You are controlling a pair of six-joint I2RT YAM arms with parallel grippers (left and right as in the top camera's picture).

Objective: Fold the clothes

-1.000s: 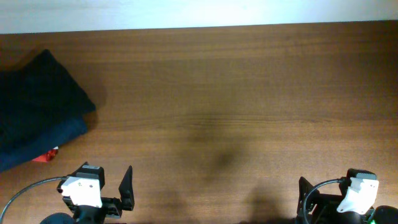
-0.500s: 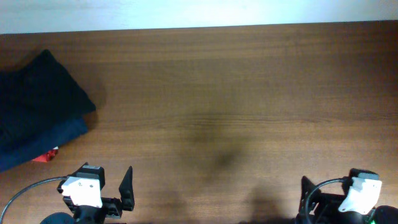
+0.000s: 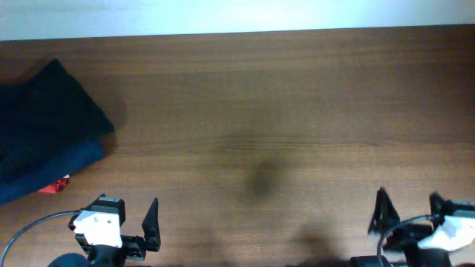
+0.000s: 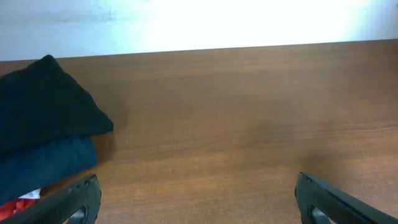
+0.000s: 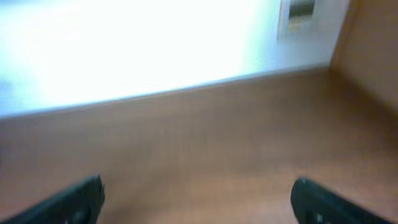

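No spread-out black shorts show in any view. A black folded garment [image 3: 41, 111] lies on a navy blue folded garment [image 3: 56, 167] at the table's left edge; I cannot tell whether it is the shorts. The stack also shows in the left wrist view [image 4: 43, 106]. My left gripper [image 3: 125, 230] is open and empty near the front edge, right of the stack; in the left wrist view [image 4: 196, 186] bare wood lies between its fingers. My right gripper [image 3: 408, 208] is open and empty at the front right, over bare wood in the blurred right wrist view [image 5: 197, 186].
A small red item [image 3: 53, 185] peeks from under the navy garment. The wooden table [image 3: 260, 111] ends at a white far edge [image 3: 237, 15]. A wooden panel [image 5: 373, 43] stands at the right in the right wrist view.
My right gripper has shifted to the right and turned, its fingers now reaching further onto the table. The left arm and the stack have not moved.
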